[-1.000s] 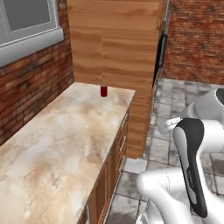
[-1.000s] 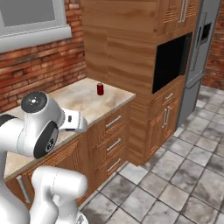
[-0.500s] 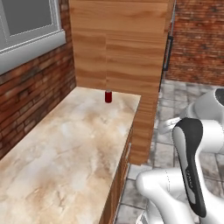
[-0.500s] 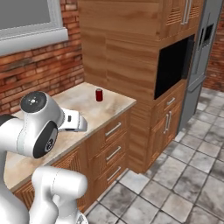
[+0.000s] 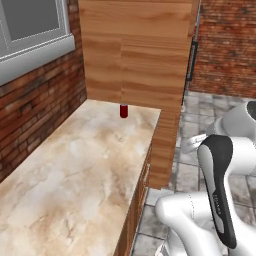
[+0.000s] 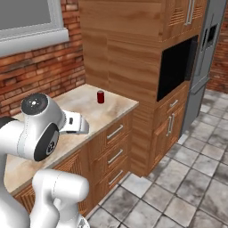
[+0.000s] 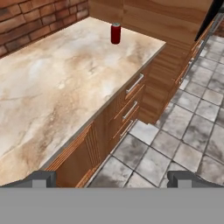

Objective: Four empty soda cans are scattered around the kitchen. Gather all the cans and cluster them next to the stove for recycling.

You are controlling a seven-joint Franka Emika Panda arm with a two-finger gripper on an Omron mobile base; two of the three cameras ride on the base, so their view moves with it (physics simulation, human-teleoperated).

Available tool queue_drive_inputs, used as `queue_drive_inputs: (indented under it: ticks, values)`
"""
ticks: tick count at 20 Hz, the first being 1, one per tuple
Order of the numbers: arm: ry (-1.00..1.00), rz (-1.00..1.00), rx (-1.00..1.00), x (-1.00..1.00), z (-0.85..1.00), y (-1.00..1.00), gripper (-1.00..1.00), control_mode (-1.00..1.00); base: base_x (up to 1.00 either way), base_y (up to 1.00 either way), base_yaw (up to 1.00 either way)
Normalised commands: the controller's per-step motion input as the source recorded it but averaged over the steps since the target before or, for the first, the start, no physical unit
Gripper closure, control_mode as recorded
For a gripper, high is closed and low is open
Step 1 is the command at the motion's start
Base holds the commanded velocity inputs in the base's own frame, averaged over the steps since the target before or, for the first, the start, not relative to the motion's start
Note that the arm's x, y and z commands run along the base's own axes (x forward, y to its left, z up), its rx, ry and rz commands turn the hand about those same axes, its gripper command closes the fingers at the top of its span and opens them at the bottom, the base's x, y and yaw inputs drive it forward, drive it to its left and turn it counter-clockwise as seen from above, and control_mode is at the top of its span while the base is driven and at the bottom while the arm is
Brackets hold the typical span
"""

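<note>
One red soda can (image 5: 123,110) stood upright at the far end of the marble counter (image 5: 75,170), near the tall wood cabinet (image 6: 129,58), gripper (image 7: 112,178) held spread wide, nothing pinched, above the counter's front edge

One soda can (image 5: 123,110) (image 6: 100,96) (image 7: 115,33); one marble counter (image 5: 75,170) (image 6: 84,111) (image 7: 52,78); three drawers (image 6: 115,156); one window (image 5: 30,22).

The marble countertop (image 5: 75,170) runs along the brick wall (image 5: 35,105) above wooden drawers (image 6: 113,147). One red soda can (image 5: 123,110) stands upright at its far end, near the tall wooden cabinet (image 5: 137,65).
</note>
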Motion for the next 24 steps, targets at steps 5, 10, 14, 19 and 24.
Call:
queue_drive_inputs:
  ticks: [5,10,14,19,24]
  values:
    - [0.0,0.0,0.0,0.0,0.0,0.0,-1.0,1.0,0.37,-0.15,-0.06]
    - [0.0,0.0,0.0,0.0,0.0,0.0,-1.0,1.0,0.07,-0.34,0.02]
    - [0.0,0.0,0.0,0.0,0.0,0.0,-1.0,1.0,0.0,-0.39,0.1]
    - [0.0,0.0,0.0,0.0,0.0,0.0,-1.0,1.0,0.0,-0.49,0.12]
    - [0.0,0.0,0.0,0.0,0.0,0.0,-1.0,1.0,0.0,-0.5,0.13]
